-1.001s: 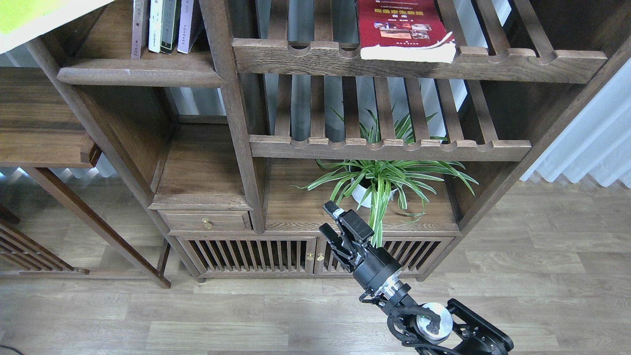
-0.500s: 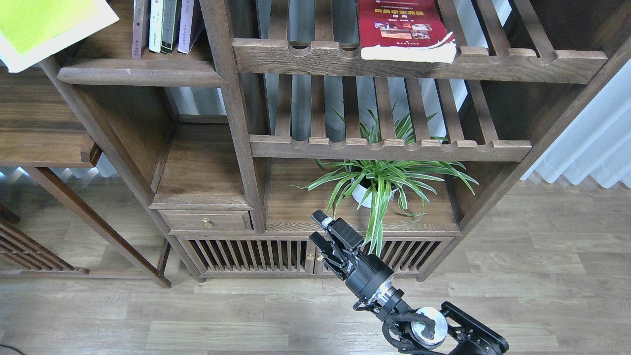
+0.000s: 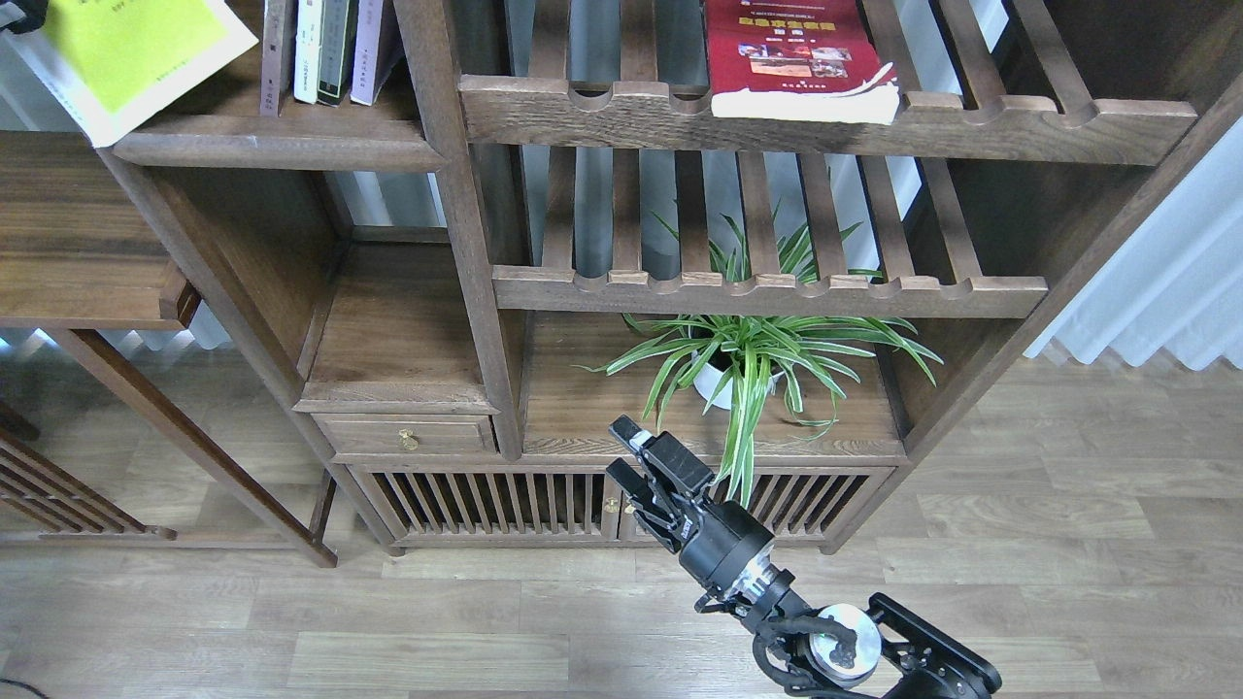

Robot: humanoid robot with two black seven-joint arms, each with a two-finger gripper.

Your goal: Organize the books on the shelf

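The yellow-green book [image 3: 136, 53], a limp paperback, needs gripping near its spine; the right claw [image 3: 624, 452] hangs spread, empty.

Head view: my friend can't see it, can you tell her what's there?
A yellow-green book comes in at the top left, over the wooden shelf where other books stand. A red book lies on a slatted rack, and the right gripper is low, by a plant.

Spider plant [image 3: 753, 354] in white pot; small drawer [image 3: 408, 434]; curtain [image 3: 1165, 291], probably.
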